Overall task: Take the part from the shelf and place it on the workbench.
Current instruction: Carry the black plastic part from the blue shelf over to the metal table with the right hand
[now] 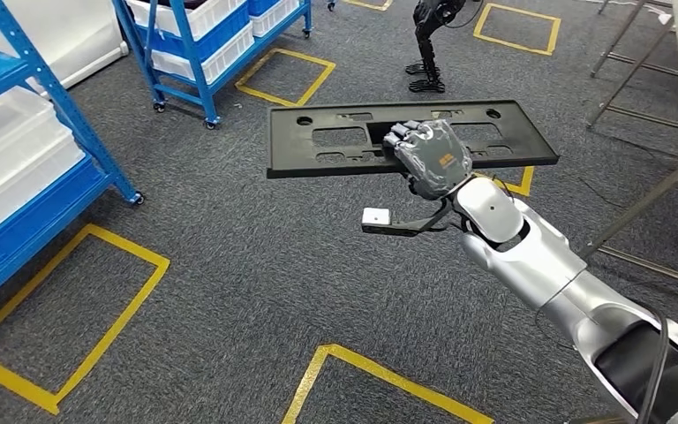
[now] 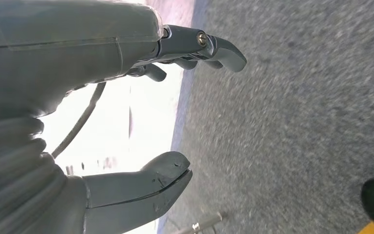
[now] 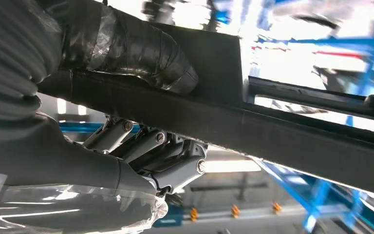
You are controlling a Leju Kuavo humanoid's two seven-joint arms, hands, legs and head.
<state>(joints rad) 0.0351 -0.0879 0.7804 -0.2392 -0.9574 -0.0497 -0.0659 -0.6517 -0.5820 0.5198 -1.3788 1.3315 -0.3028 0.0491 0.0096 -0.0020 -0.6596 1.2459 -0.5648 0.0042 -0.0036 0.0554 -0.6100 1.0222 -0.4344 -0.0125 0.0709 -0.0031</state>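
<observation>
The right hand (image 1: 428, 157) grips the black part (image 1: 335, 140) at its near long edge and holds it flat over the floor, probably so it stays level for carrying, while the left hand (image 2: 126, 122) is open and holds nothing.

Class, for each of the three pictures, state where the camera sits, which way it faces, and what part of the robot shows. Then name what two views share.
Head view: high on the body, looking forward and down at grey carpet; the right hand holds a black panel.
Left wrist view: behind the left hand, fingers apart, holding nothing, facing carpet.
Right wrist view: behind the right hand, close against the panel.
Shared: head and right wrist views both show the panel.
</observation>
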